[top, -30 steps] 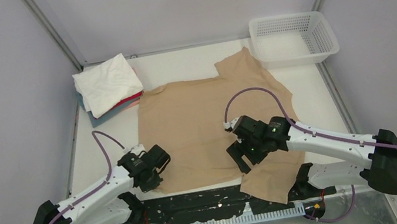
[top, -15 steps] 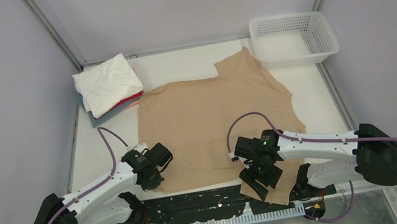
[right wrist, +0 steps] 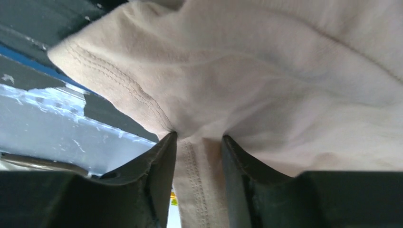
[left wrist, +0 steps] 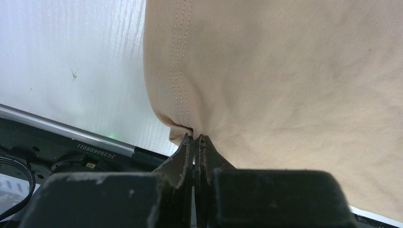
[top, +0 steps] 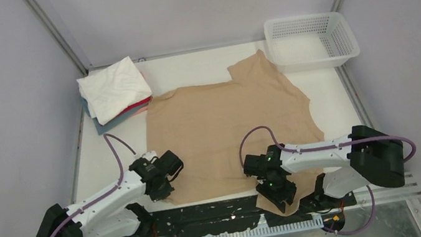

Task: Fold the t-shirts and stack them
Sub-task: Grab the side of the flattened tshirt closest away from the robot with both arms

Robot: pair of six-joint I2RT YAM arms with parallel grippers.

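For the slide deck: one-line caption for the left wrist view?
Left gripper shut on the tan t-shirt at its hemmed corner, by the white table edge.

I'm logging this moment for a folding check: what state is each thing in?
tan t-shirt: spread out flat, unfolded.
shirt stack: folded and piled, white one on top.
basket: upright, nothing visible inside.
left gripper: shut on the tan t-shirt's hem corner.
right gripper: jaws apart, tan cloth between them.
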